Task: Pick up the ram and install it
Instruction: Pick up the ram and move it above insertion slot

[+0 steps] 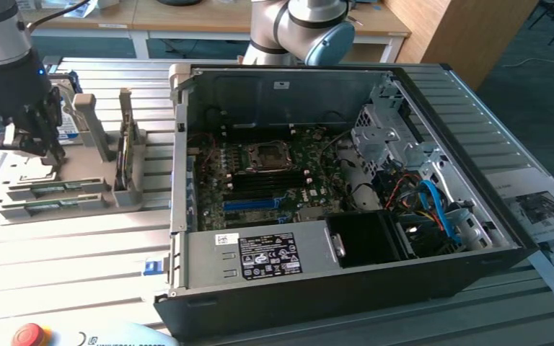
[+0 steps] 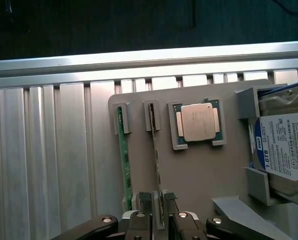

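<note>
The ram (image 2: 156, 150): green stick standing on edge in a slot of the grey holder tray (image 2: 198, 175). The end nearer the gripper (image 2: 157, 197) is hidden behind the gripper body. The far end sits in a small grey slot block.

Fingers (image 2: 144, 199): narrowly apart, one on each side of the ram's near end, straddling it and not closed onto the board. The chips and sticker on the ram can't be made out from this edge-on angle.

Second ram stick (image 2: 124, 160): parallel and just beside, in its own slot on the tray's outer side.

Processor (image 2: 196, 121): lies flat in a square nest on the ram's other side, with bare tray between them.

Hard drive (image 2: 283, 150): blue label, held in brackets at the tray's end, cut off by the frame edge.

In the exterior view the gripper (image 1: 48, 153) is low over the tray (image 1: 113, 196), at the exterior view's left of the open computer case (image 1: 354, 281). The tray's uprights stand near the case wall. The motherboard (image 1: 267, 180) lies inside, its memory slots dark and hard to tell apart. The slatted table (image 1: 66, 249) is bare in front of the tray. A red button (image 1: 29, 335) is cut off at the frame edge.
</note>
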Controlling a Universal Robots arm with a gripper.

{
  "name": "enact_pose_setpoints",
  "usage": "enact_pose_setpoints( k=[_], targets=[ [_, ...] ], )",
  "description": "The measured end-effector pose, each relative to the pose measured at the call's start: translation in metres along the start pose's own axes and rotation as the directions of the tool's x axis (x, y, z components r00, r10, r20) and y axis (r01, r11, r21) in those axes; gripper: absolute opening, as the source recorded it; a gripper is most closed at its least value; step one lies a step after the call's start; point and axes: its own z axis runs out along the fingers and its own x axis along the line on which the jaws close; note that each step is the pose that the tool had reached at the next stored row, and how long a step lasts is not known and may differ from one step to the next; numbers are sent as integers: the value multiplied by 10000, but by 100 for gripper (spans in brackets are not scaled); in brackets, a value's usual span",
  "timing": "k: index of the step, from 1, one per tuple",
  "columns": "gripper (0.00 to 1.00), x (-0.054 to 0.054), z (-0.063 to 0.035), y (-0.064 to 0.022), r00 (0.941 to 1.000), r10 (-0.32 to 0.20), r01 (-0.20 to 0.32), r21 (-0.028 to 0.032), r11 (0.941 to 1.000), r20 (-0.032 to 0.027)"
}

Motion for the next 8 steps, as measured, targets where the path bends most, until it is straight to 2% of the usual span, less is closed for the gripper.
enact_pose_setpoints(
  k=[8],
  targets=[
    [24,84,-1,-8,10000,0,0,-1,10000,-21]
  ],
)
